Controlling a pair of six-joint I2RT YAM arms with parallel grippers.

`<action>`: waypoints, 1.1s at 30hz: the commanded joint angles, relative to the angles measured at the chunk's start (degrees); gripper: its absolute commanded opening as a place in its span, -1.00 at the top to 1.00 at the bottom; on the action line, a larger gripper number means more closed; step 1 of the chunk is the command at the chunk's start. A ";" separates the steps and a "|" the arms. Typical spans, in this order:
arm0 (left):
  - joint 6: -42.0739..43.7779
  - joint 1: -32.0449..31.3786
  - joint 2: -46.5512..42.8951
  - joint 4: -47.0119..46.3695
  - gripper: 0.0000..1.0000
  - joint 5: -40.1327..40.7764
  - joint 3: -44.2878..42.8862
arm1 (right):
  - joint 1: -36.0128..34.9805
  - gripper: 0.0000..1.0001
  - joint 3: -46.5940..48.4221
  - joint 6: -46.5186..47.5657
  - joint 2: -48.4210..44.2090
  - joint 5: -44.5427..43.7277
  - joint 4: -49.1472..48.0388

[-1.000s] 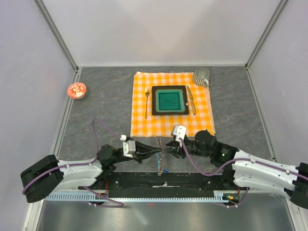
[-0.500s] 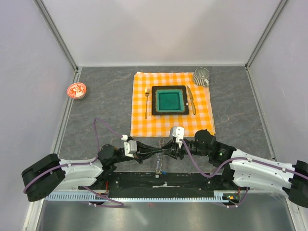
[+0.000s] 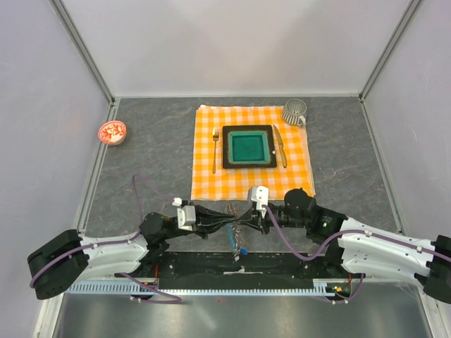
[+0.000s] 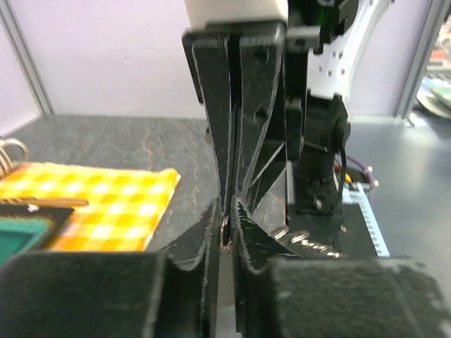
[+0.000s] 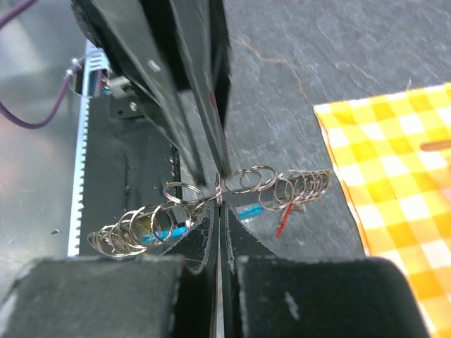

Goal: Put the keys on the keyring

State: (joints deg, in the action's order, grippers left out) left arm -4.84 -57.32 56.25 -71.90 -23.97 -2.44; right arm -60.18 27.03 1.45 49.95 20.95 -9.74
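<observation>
Right gripper [image 5: 219, 201] jaws are pinched tight on the keyring [image 5: 248, 179], a string of thin silvery wire loops just off the near edge of the orange-checked cloth [image 5: 394, 176]. Left gripper [image 4: 225, 215] meets it tip to tip, jaws a narrow slit, grip unclear. Tiny blue and red keys [image 5: 282, 224] sit under the loops.

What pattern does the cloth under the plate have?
The cloth has yellow-and-white checks, best seen in the top view.
</observation>
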 commanded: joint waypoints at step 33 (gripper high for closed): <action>1.06 -0.16 -12.39 18.03 -0.01 0.15 -1.17 | -11.54 1.00 42.58 22.80 26.25 -15.94 54.38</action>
State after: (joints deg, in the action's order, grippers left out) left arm -1.15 -57.36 43.00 -44.58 -21.54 -4.49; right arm -71.22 66.61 22.81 75.92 5.48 45.47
